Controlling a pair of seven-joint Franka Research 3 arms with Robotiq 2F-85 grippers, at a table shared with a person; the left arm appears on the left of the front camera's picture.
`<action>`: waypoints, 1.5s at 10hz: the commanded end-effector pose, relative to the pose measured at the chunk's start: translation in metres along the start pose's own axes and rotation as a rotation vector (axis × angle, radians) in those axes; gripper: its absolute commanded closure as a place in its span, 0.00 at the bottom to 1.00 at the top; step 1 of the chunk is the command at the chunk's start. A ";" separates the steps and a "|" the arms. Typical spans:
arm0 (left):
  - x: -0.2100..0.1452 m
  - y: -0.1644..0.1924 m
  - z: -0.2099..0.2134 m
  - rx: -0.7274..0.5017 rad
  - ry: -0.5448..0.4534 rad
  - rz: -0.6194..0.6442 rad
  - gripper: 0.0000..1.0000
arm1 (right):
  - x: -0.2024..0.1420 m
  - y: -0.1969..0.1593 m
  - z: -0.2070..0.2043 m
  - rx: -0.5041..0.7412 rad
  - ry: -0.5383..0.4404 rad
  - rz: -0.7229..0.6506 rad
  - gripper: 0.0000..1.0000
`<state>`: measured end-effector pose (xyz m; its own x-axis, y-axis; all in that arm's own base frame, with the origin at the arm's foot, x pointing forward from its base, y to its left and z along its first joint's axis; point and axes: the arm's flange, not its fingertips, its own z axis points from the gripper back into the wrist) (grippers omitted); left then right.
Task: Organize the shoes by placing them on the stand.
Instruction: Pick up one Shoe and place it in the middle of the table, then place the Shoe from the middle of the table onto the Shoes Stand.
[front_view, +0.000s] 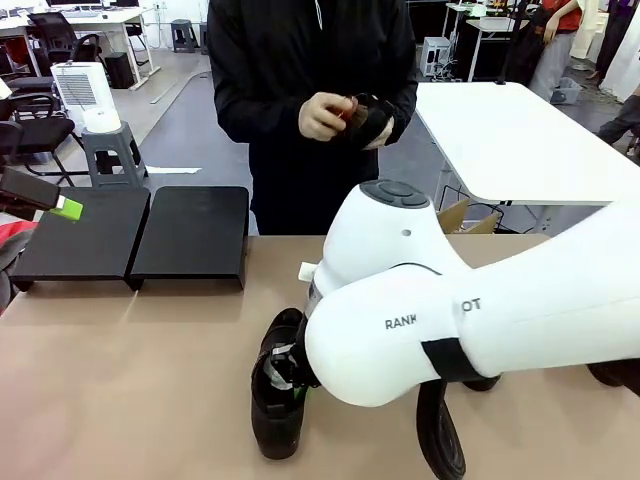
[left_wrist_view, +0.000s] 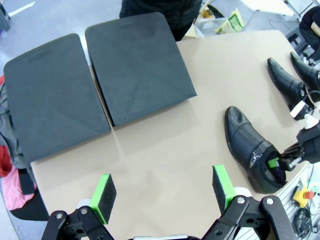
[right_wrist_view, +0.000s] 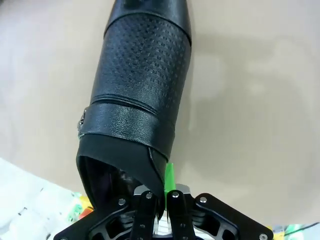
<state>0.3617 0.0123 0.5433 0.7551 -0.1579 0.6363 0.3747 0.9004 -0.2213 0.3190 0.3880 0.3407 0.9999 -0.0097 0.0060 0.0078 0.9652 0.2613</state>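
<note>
A glossy black shoe lies on the tan table near the front, and my right gripper is shut on its heel rim. In the right wrist view the fingers pinch the side wall of the shoe at its opening, with a green pad showing. The left wrist view shows the same shoe and two more shoes at the right. The stand's two black sloped platforms sit bare at the table's far left. My left gripper hovers open and empty above the table, near the platforms.
A person in black stands at the far edge behind the stand with both hands together at chest height. A black loop hangs under my right arm at the front edge. A grey stool stands on the floor beyond.
</note>
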 end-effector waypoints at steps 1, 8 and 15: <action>0.000 0.002 0.000 -0.015 -0.005 -0.005 0.00 | 0.013 0.013 -0.003 -0.007 -0.025 -0.005 1.00; 0.000 0.002 0.000 -0.015 -0.005 -0.005 0.00 | -0.003 -0.010 0.031 0.050 -0.109 0.038 0.00; 0.000 0.002 0.000 -0.015 -0.005 -0.005 0.00 | 0.002 0.000 0.028 0.030 -0.101 0.030 0.00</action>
<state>0.3617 0.0123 0.5433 0.7551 -0.1579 0.6363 0.3747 0.9004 -0.2212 0.3164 0.3751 0.3643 0.9949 0.0045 0.1009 -0.0323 0.9608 0.2754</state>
